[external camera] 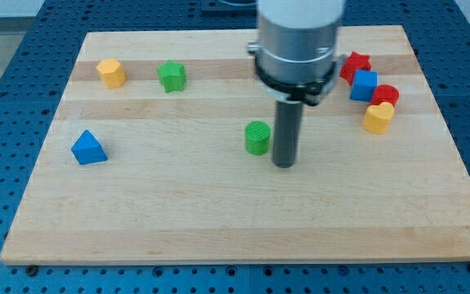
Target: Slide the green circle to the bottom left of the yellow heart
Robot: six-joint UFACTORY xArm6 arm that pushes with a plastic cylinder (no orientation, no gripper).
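The green circle [257, 137] stands near the middle of the wooden board [219, 220]. The yellow heart [379, 117] lies at the view's right, in a cluster of blocks. My tip [284, 163] rests on the board just to the right of the green circle and slightly below it, close to it; I cannot tell if they touch. The yellow heart is well to the right of my tip and a little higher.
A red star [355, 64], a blue cube [363, 85] and a red cylinder [387, 95] crowd just above the yellow heart. A green star [171, 76] and a yellow hexagon [112, 73] lie at the upper left. A blue triangle [88, 149] lies at the left.
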